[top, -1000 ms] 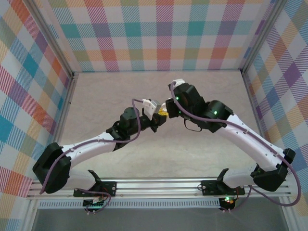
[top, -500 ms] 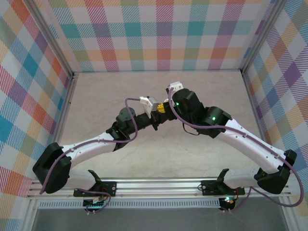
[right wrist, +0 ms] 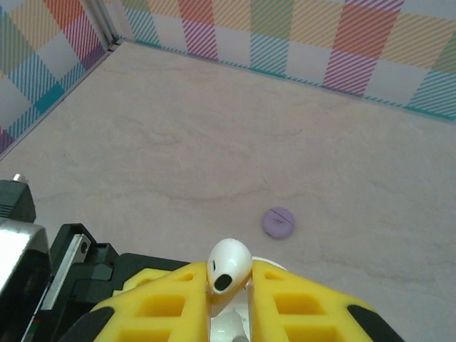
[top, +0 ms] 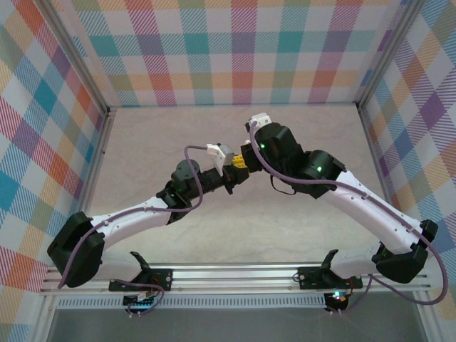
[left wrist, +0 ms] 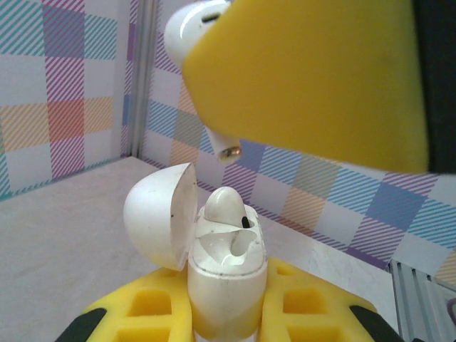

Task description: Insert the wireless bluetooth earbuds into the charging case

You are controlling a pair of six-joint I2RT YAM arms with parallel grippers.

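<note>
Left wrist: L claw pinches white open-lid case, R claw pinches glossy white earbud w/ dark spot

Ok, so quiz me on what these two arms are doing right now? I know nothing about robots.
1. True or false: the charging case held by the left gripper has its lid open.
2. What does the right gripper pinch? A) the case lid B) a white earbud C) nothing
3. How many earbuds already sit in the case?

Key: 1 true. 2 B. 3 one, the seated earbud.
</note>
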